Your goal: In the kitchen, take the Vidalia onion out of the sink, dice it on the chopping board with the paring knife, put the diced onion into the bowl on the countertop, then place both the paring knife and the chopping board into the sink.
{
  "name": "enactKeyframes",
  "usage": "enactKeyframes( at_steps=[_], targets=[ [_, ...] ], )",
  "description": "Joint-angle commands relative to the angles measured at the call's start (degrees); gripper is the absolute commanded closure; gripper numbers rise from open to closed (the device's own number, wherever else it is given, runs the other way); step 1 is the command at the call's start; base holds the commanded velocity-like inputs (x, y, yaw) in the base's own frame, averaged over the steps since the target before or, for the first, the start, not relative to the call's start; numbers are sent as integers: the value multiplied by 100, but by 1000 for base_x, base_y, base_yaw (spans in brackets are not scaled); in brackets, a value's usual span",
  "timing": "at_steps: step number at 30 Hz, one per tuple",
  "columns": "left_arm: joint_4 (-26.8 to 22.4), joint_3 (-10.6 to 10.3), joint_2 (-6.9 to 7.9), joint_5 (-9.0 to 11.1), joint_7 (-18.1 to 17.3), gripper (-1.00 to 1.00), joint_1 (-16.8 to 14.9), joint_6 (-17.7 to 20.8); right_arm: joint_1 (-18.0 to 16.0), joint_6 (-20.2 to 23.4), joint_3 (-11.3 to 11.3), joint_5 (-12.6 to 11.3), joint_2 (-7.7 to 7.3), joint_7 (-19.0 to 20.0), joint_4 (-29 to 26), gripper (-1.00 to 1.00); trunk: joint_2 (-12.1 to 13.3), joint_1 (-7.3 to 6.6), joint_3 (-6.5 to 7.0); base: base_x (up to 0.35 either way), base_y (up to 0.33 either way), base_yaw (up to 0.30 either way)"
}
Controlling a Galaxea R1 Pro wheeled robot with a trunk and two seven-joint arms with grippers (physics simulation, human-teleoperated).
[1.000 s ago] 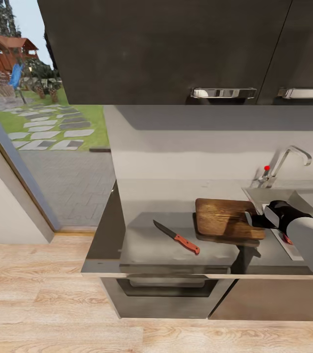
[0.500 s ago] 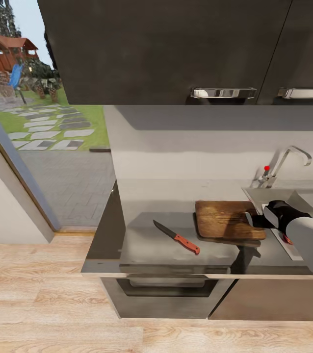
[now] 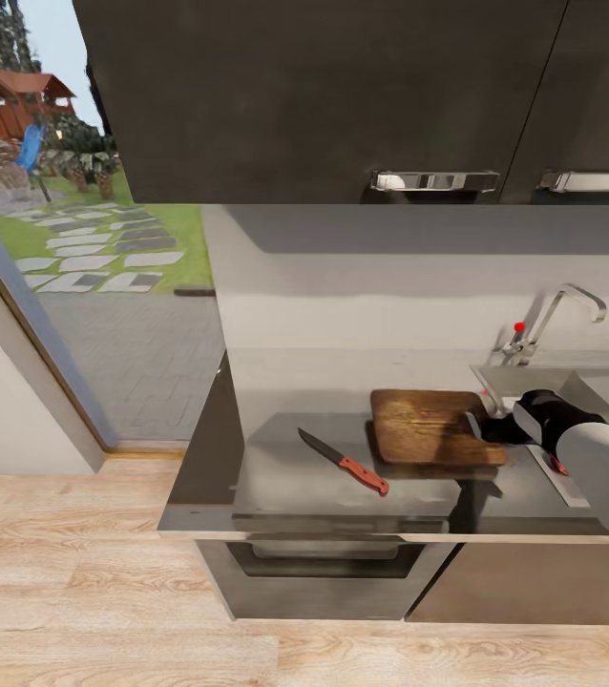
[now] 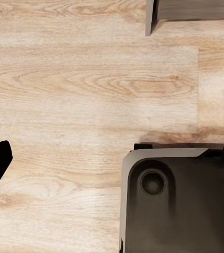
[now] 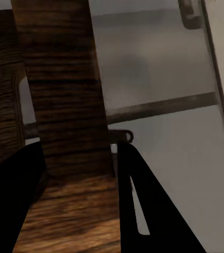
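Chopping board (image 3: 426, 426) lies on the countertop (image 3: 285, 477), its right edge pinched between the fingers (image 5: 143, 211) of the right gripper (image 3: 489, 429); in the right wrist view the board (image 5: 64, 105) fills the gap between them. Paring knife (image 3: 345, 463) rests just left of the board, apart from it. Sink (image 3: 534, 382) lies right, beneath the tap (image 3: 557, 320). Since half a second ago, the board has shifted slightly left. Left gripper (image 4: 112, 174) hangs spread over the floor (image 4: 90, 79).

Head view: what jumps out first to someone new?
The brown chopping board on the grey countertop, its right edge pinched by the right gripper beside the sink. Left of the board, apart from it, the red-handled knife lies flat. Through the window at far left, a garden with a wooden playhouse.
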Motion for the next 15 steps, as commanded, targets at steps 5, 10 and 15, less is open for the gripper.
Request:
enactKeyframes(
  at_steps=[5,10,15],
  targets=[
    [-10,1,0,-9,15,-100,2,-6,-3,30,-51,350,-2,98,-11,100,-10,3,-9,0,0,0],
    [-8,0,0,-2,15,-100,2,-6,-3,30,-51,471,-2,105,-13,100,-10,3,-9,0,0,0],
    [-9,1,0,-1,15,-100,2,-6,-3,33,-56,481,-2,70,-18,100,-10,3,-9,0,0,0]
  ],
)
